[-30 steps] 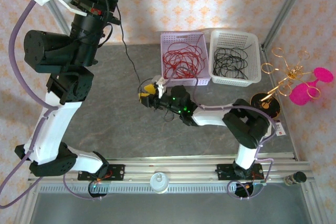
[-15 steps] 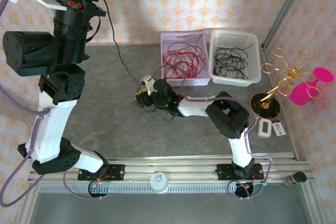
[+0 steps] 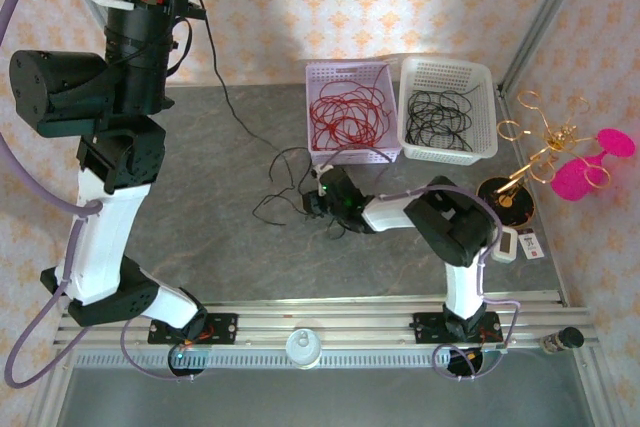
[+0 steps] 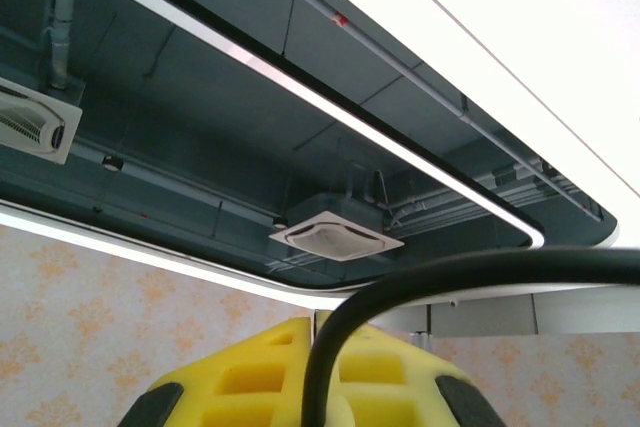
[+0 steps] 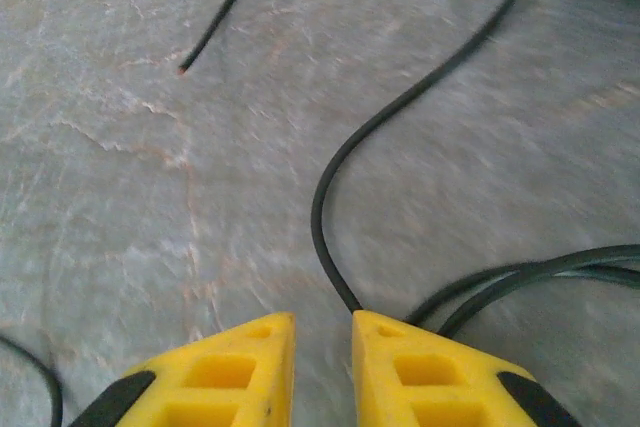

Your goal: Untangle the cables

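Note:
My left arm (image 3: 125,57) is raised high at the back left. In the left wrist view the left gripper (image 4: 322,325) points at the ceiling, shut on a black cable (image 4: 325,367). That cable (image 3: 222,87) hangs from it down to loose black cables (image 3: 285,185) lying on the grey table. My right gripper (image 3: 312,203) sits low over the table just right of them. Its yellow fingers (image 5: 245,367) stand a narrow gap apart with nothing between them. A black cable (image 5: 335,162) curves in and runs under the right fingertip.
A purple basket (image 3: 347,66) with red cables (image 3: 345,115) and a white basket (image 3: 447,62) with black cables (image 3: 440,117) stand at the back. A gold wire stand (image 3: 545,147) with pink discs is at the right, and a small white device (image 3: 505,244) sits near the right arm.
The right gripper reached left, then came back right toward the purple basket while its jaws narrowed. Black cables now lie bare to its left. The left arm rose and shifted left with its cable.

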Available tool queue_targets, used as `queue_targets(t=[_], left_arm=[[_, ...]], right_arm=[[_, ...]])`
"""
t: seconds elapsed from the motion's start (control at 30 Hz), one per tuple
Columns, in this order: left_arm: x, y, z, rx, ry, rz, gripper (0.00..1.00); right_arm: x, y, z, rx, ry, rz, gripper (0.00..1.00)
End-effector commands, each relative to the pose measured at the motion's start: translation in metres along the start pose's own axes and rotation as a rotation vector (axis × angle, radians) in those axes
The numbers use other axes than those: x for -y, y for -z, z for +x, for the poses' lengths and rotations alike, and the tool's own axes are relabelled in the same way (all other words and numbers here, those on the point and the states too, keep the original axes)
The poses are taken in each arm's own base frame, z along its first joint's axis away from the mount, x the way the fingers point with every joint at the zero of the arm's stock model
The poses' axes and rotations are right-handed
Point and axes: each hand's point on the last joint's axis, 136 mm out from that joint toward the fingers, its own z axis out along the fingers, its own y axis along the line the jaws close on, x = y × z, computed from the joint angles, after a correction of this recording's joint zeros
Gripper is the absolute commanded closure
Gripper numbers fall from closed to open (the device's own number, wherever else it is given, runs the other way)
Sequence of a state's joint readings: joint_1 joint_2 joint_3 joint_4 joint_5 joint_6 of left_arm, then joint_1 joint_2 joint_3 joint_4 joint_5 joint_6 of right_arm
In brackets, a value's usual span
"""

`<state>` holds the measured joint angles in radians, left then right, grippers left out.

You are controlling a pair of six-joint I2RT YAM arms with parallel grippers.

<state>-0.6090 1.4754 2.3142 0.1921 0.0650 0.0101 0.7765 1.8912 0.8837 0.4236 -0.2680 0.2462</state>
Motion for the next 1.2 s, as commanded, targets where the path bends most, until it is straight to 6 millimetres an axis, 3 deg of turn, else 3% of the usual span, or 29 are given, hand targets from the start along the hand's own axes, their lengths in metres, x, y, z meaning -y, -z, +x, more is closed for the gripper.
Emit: queue_targets(t=[0.0,0.07,0.13,0.27,0.4,0.53,0.67,0.8,0.9,1.0,1.07,1.17], left_arm=[[0.000,0.002,-0.008,0.014,-0.022,-0.003,1.00],[-0.001,0.002,-0.002,0.009,-0.020,-0.006,1.00],[-0.001,0.001,0.001,0.005,-0.015,-0.005,1.00],[0.002,0.001,0.001,0.011,-0.002,0.008,1.00],[0.003,0.000,0.001,0.007,0.000,0.013,1.00],[0.002,0.000,0.005,-0.005,-0.001,0.013,1.00],[0.002,0.000,0.008,-0.014,0.004,0.013,1.00],[0.002,0.000,0.011,-0.018,0.009,0.011,1.00],[0.001,-0.001,0.013,-0.020,0.010,0.008,1.00],[-0.004,0.000,0.013,-0.026,0.008,-0.024,1.00],[-0.011,0.000,0.016,-0.037,-0.012,-0.066,1.00],[-0.025,0.000,0.022,-0.051,-0.054,-0.145,1.00]], right_arm=[[-0.023,0.034,-0.027,0.125,0.062,-0.074,0.75],[-0.032,0.054,-0.040,0.188,0.131,-0.097,0.62],[-0.034,0.063,-0.045,0.214,0.196,-0.085,0.56],[-0.026,0.074,-0.048,0.238,0.284,-0.028,0.51],[-0.032,0.091,-0.052,0.267,0.326,-0.056,0.49],[-0.067,0.101,-0.030,0.234,0.418,-0.278,0.47],[-0.094,0.094,-0.009,0.203,0.520,-0.409,0.44],[-0.108,0.071,-0.015,0.193,0.528,-0.438,0.44],[-0.103,0.045,-0.028,0.196,0.495,-0.376,0.51],[-0.087,0.023,-0.035,0.180,0.457,-0.287,0.64],[-0.073,0.019,-0.037,0.170,0.417,-0.236,0.80],[-0.056,0.032,-0.033,0.174,0.378,-0.186,1.00]])
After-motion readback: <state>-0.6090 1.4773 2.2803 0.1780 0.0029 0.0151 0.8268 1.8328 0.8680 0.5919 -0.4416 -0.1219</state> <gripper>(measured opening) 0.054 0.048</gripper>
